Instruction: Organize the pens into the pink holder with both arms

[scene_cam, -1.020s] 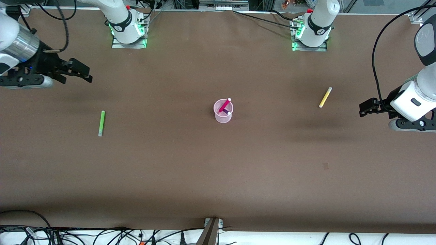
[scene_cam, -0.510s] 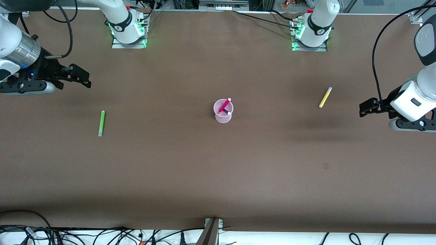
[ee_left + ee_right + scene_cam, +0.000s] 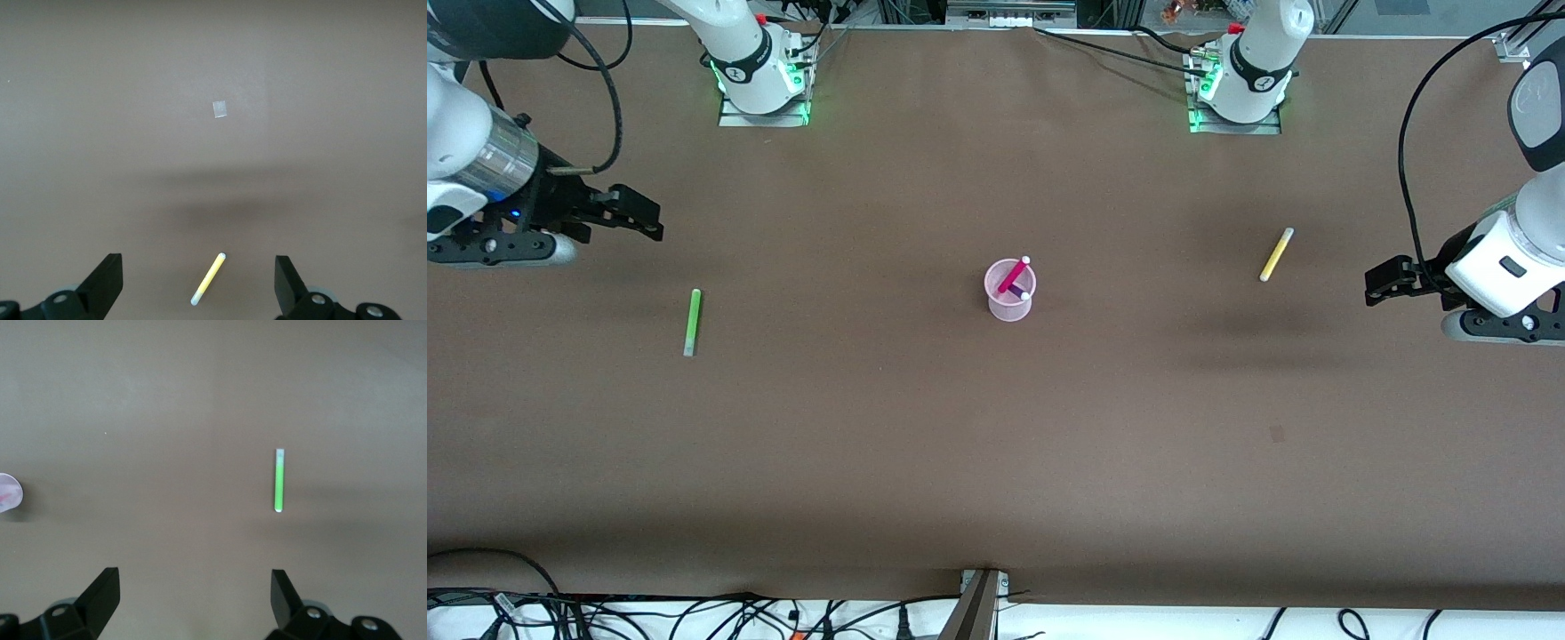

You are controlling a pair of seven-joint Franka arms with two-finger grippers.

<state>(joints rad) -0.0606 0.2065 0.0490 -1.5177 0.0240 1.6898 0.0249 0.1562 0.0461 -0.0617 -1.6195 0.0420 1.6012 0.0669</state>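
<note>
The pink holder (image 3: 1010, 293) stands mid-table with a magenta pen (image 3: 1012, 276) and a dark purple pen (image 3: 1017, 291) leaning in it. A green pen (image 3: 692, 322) lies flat toward the right arm's end of the table, and a yellow pen (image 3: 1276, 254) lies flat toward the left arm's end. My right gripper (image 3: 645, 218) hovers open over bare table near the green pen (image 3: 279, 480); nothing is between its fingers (image 3: 193, 583). My left gripper (image 3: 1375, 286) hangs open and empty near the yellow pen (image 3: 208, 279), which shows between its fingertips (image 3: 199, 268) on the table below.
The brown table (image 3: 996, 444) runs wide and bare around the holder. A small pale patch (image 3: 219, 109) marks the tabletop. Both arm bases (image 3: 760, 76) (image 3: 1240, 84) stand at the table's edge away from the camera. Cables lie below the table's near edge.
My right gripper has shifted a little toward the green pen. The left arm, the pens and the holder have not moved.
</note>
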